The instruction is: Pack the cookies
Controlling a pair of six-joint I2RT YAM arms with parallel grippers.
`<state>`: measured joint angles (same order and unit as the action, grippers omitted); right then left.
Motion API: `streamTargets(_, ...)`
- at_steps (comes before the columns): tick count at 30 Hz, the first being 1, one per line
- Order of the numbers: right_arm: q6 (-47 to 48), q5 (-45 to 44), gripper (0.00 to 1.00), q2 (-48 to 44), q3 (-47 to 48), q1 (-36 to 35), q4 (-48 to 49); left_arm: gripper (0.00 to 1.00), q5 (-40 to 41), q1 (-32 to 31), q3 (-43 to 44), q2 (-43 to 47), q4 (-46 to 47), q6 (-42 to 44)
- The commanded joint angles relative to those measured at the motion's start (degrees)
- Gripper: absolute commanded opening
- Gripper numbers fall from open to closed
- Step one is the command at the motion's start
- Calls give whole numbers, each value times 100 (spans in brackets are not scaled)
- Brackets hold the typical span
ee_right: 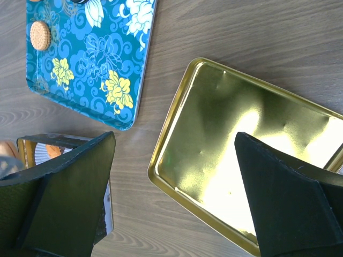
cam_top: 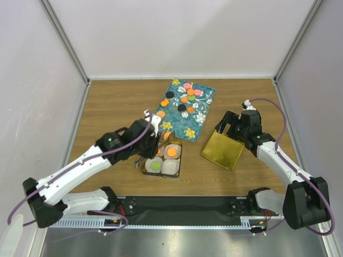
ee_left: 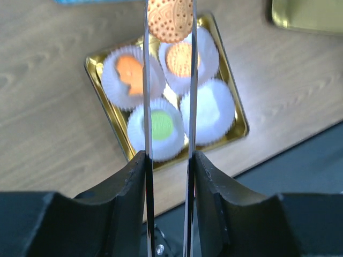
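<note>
Top external view: the table (cam_top: 107,104) is boxed in by white walls (cam_top: 161,37) on three sides, with wide open wood on the left and less on the right. The teal tray (cam_top: 202,110) sits at back centre, loose cookies (cam_top: 185,99) scattered over its far half, orange, pink and black. The gold tin (cam_top: 146,172) lies close to the near edge. The gold lid (cam_top: 223,150) is just to its right, a strip of bare wood between them.

Over to the left wrist: the left gripper (ee_left: 169,156) is clamped on thin tongs (ee_left: 148,107), whose tips pinch an orange cookie (ee_left: 170,20) above the tin's far edge. Four paper cups (ee_left: 136,134) sit inside. Two carry orange cookies, one a green, and the fourth shows only white paper.

The right gripper (ee_right: 176,140) hangs over the lid, jaws spread wide, gripping nothing.
</note>
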<state>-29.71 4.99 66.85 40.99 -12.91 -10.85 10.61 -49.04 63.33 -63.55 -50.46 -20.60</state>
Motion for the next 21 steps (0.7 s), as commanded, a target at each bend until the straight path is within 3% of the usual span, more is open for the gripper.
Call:
streamTargets(1, 89, -42, 100, -5, 251, -10, 83, 37, 152, -290, -267, 491, -271, -295)
streamTargets(10, 71, -7, 100, 21, 251, -19, 110, 38, 161, -1309, -831, 862, -588, -901)
streamTargets(21, 80, -25, 100, 4, 260, -28, 101, 40, 81, -1670, -1235, 915, -421, -1157)
